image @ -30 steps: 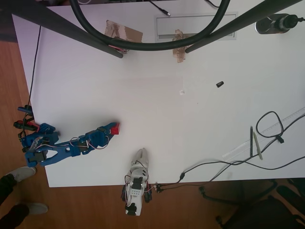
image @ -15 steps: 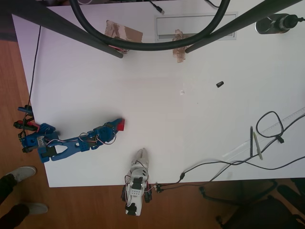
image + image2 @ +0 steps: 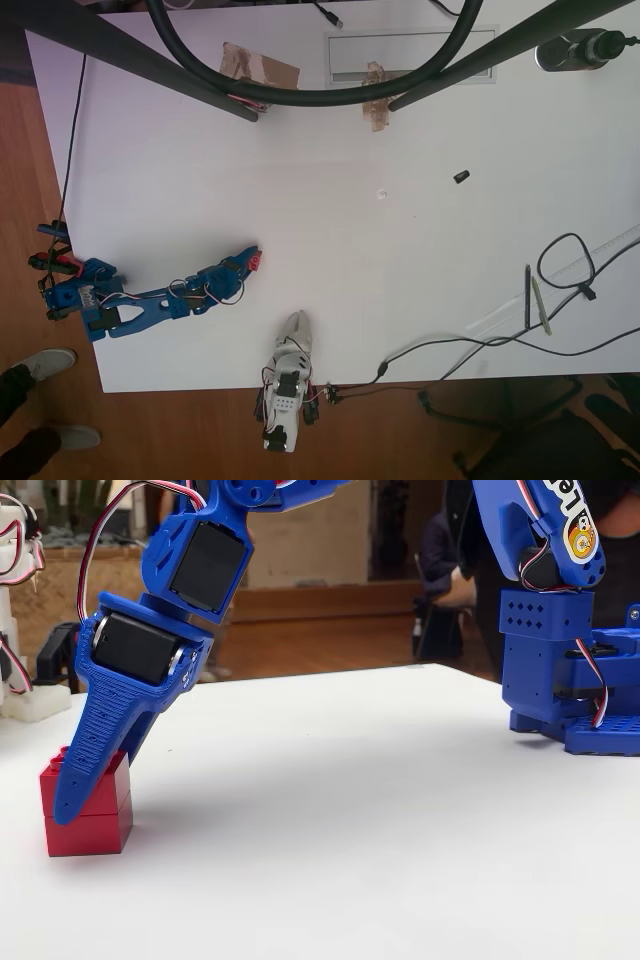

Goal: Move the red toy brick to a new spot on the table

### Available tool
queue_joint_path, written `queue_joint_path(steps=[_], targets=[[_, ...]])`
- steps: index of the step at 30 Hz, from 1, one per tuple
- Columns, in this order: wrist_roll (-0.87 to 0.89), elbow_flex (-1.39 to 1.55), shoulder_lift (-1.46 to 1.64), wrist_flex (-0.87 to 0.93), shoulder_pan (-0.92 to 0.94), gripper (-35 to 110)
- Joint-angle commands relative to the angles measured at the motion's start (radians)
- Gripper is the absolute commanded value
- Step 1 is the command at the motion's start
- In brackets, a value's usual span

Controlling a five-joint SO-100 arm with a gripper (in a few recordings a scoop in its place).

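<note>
In the overhead view your blue arm lies across the lower left part of the white surface, reaching from its base at the left edge toward the right. The gripper is at the far end of it, and the red toy brick shows there as a small red spot right at the tip.

In the fixed view, from low beside the surface, you see the brick much closer. It stands flat on the surface at the left of the picture, and it looks like two red layers one upon the other, with a stud visible at the top left. One blue finger of the gripper slants down across the front of the brick and touches its upper part; the tip of this finger ends near the seam between the two layers. The other finger is hidden behind, so I cannot tell whether the gripper really clamps the brick or only leans on it.

The base of the arm stands at the right of this view, well apart from the brick.

In the overhead view a small black piece lies far to the upper right, and a grey cable slot runs along the top edge. Some cables lie at the right side.
</note>
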Motion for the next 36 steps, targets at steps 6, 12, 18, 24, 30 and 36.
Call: queue_joint_path(steps=[6,12,18,24,30,36], targets=[[0.046,-0.086,0.104,0.0,0.025,34],[0.054,-0.077,0.264,0.095,0.087,32],[-0.054,0.192,0.534,0.098,0.192,18],[-0.186,0.598,0.868,0.101,0.264,2],[-0.331,1.051,1.258,0.201,0.265,0],[-0.472,1.453,1.608,0.276,0.293,0]])
